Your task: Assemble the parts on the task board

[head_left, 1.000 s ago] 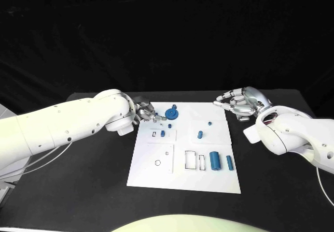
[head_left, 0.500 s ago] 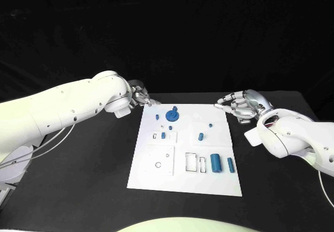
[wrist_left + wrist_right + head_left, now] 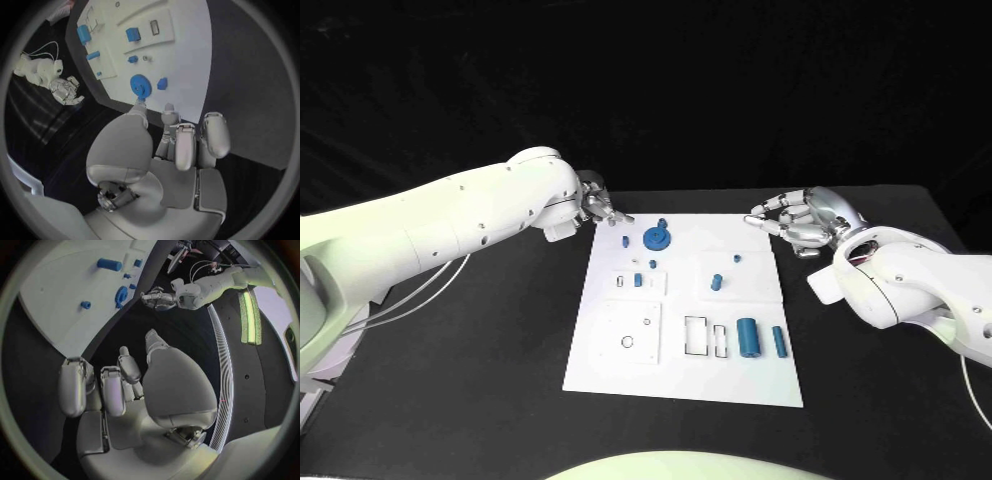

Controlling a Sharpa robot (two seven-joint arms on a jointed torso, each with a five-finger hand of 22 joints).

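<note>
The white task board (image 3: 678, 352) lies in the middle of the table. A blue round gear (image 3: 656, 238) stands in its far part, with a small blue piece (image 3: 626, 241) beside it. Small blue pegs (image 3: 714, 280) stand in the middle, and two blue cylinders (image 3: 747, 334) lie at the near right. My left hand (image 3: 600, 206) hovers off the board's far left corner, fingers loosely bent, holding nothing. My right hand (image 3: 790, 221) hangs off the far right corner, also empty. The left wrist view shows the gear (image 3: 140, 86) just past my empty left hand (image 3: 178, 145).
The black table (image 3: 473, 360) surrounds the board with free room on both sides. Outlined slots (image 3: 694, 332) and a round hole (image 3: 627, 341) mark the board's near part. My right hand (image 3: 125, 385) shows its fingers apart in the right wrist view.
My left hand has pulled back from above the board's far left part to beyond its corner. The right hand has barely moved.
</note>
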